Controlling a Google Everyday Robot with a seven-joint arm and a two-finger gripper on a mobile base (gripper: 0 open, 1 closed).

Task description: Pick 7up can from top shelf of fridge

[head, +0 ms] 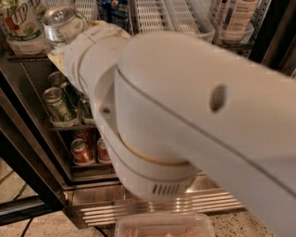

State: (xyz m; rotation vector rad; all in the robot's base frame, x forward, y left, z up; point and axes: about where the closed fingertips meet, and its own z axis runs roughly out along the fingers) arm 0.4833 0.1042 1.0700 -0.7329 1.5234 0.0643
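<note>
Gripper (69,44) at the top shelf (152,16), holding a tilted silver-topped can (62,21); it is clenched.

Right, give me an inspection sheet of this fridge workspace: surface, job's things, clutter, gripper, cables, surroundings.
Surface: top shelf, white slotted lanes, largely blocked from view by the arm.
Job's things: 7up can stands at the shelf's left end, inside the fridge; silver-topped can, tilted, held by the gripper.
Clutter: blue can further right; short green cans a rack below; copper cans lower still.
Gripper: mostly behind the arm's wrist, clenched on the silver-topped can.
Cables: possible cable, a thin dark line on the floor.
Surroundings: pale tray at the bottom edge; dark door frame on the left.
</note>
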